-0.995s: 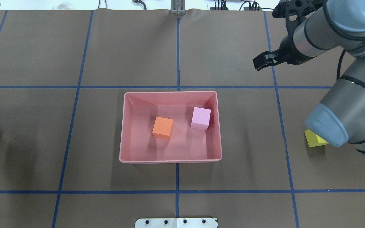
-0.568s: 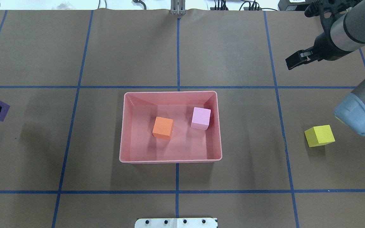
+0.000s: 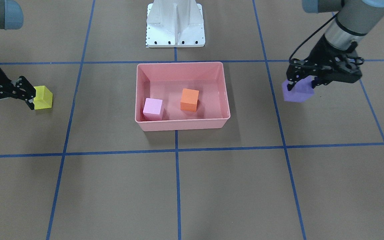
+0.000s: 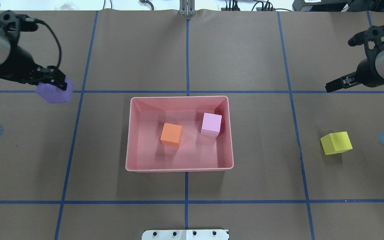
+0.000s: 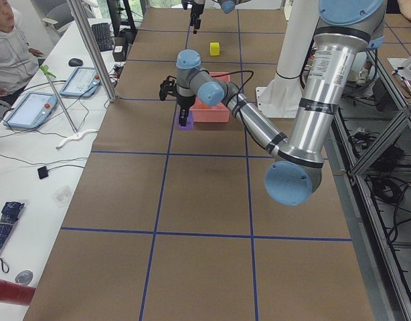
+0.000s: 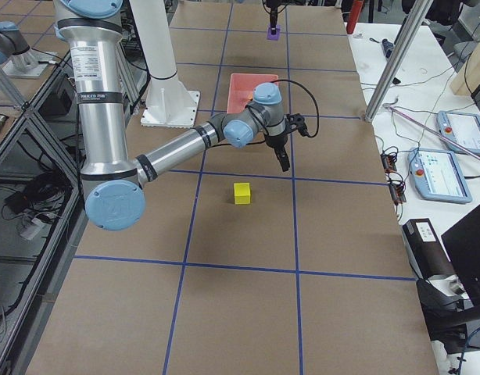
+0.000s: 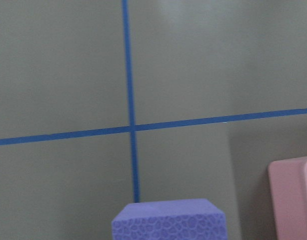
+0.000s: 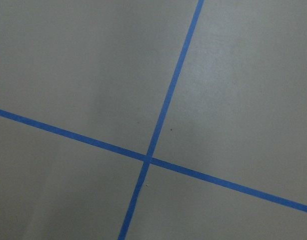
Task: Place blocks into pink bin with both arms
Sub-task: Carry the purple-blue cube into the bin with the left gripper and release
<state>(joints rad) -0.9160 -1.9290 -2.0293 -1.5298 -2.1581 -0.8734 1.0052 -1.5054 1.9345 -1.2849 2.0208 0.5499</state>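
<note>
Overhead exterior: held purple block (image 4: 52, 95) in left tool (image 4: 58, 84), far-left of pink bin (image 4: 178, 97); held right tool (image 4: 330, 88) wide, empty, beyond yellow block (image 4: 336, 142). Judged foam light, squashy; best pinched on opposite faces.

Left arm's reaching out with the wrist aimed down, left gripper (image 4: 57, 86) jaws clamped on the purple block (image 4: 52, 94). Right arm's out on its own side, right gripper (image 3: 13, 111) jaws spread wide, holding nothing.
</note>
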